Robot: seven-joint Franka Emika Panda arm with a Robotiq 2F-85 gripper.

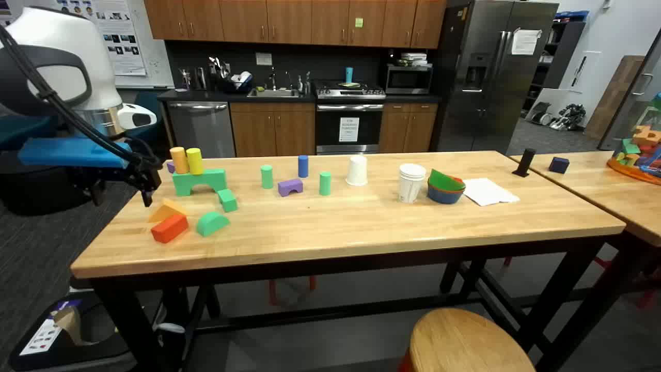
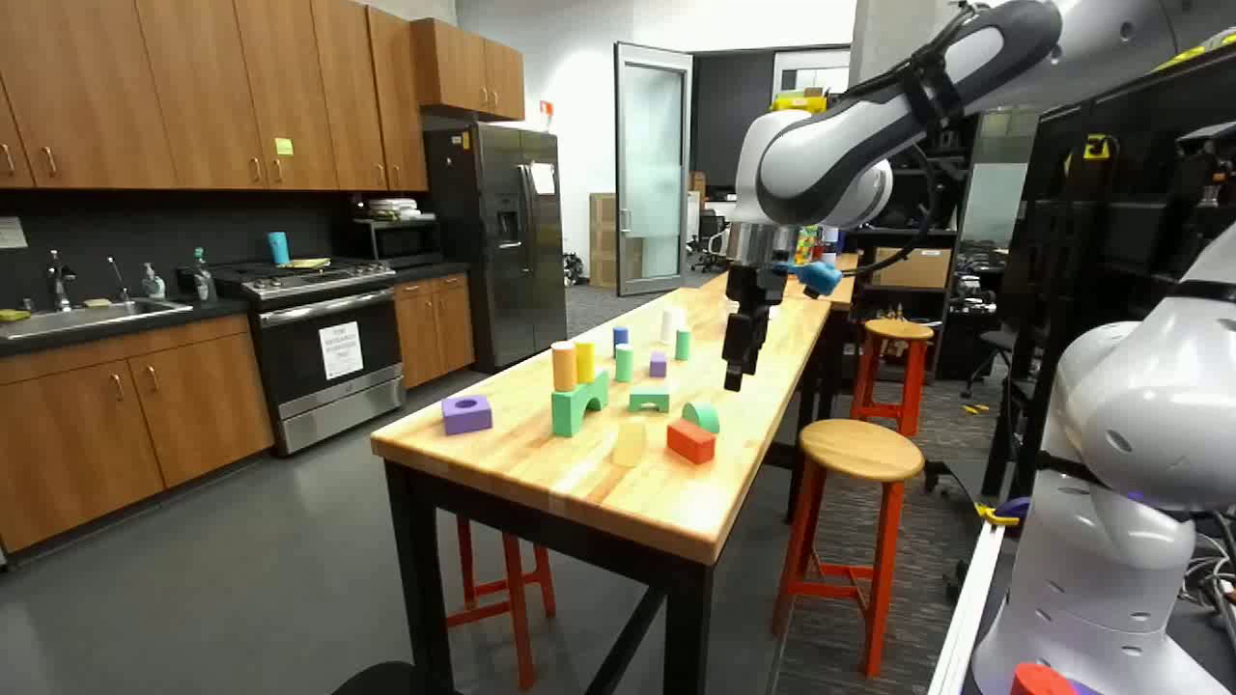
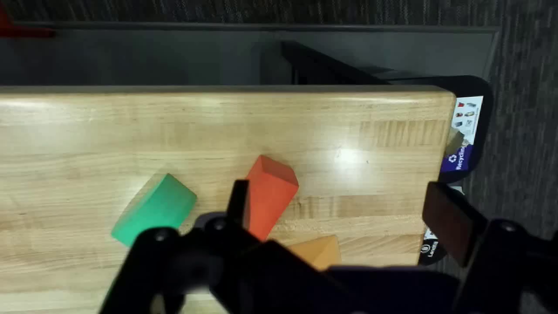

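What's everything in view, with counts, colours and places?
Brick: one, red, on the table.
Wedge: one, orange, beside brick.
Half-moon: one, green, beside brick.
Arch: one, green, near wedge.
Small block: one, green, beside arch.
Cylinders: five; orange and yellow atop arch, two green and one blue farther along.
Bridge: one, purple, between green cylinders.
Holed block: one, purple, near table's edge.
Cups: several, white, mid-table.
Bowls: one stack, mixed colours, beside cups.
Paper: count unclear, white, beside bowls.
Cube: one, dark blue, second table.
Tub: one, orange-rimmed, second table.
Stools: at least three, red-legged, around table.
Stove: one, black, background.
Fridge: one, grey, background.
Arm: one, white, over table.
Gripper: one, black, open over table's end.
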